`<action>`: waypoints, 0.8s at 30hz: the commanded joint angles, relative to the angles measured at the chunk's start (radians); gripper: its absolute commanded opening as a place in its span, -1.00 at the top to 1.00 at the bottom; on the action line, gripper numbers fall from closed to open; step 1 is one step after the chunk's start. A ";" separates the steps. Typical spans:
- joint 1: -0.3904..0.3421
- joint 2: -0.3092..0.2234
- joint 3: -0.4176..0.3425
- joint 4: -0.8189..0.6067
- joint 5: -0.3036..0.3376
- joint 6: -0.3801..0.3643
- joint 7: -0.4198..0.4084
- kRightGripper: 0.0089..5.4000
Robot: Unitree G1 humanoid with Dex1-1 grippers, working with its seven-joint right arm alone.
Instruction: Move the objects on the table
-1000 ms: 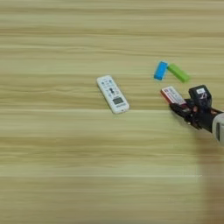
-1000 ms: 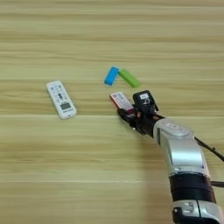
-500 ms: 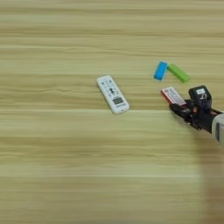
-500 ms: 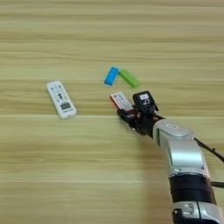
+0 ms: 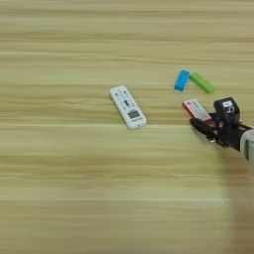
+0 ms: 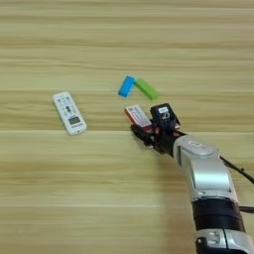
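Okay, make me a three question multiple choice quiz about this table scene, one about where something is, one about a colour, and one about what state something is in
1. Where does the white remote control lie relative to the red-edged packet?
A. To the robot's left of it
B. To the robot's right of it
C. On top of it

2. What colours are the two small blocks beyond the packet?
A. Yellow and purple
B. Blue and green
C. Both black

3. How does the remote control lie?
A. Standing on end
B. Held in the air
C. Flat on the table, untouched

Answers:
1. A: the remote sits well to the left of the packet, apart from it.
2. B: a blue block and a green block lie close together.
3. C: it rests flat, while the gripper is over by the packet.
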State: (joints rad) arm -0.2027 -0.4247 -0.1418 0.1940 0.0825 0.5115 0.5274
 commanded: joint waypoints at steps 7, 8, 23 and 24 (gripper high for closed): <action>-0.034 -0.026 -0.026 -0.066 0.017 -0.023 -0.029 -0.59; -0.034 -0.025 -0.026 -0.070 0.018 -0.023 -0.029 -0.63; -0.027 -0.025 -0.021 -0.088 0.031 -0.030 -0.031 -0.99; -0.027 -0.025 -0.021 -0.089 0.031 -0.030 -0.031 -0.99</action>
State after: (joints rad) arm -0.1834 -0.4196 -0.1459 0.1557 0.1041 0.5131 0.5106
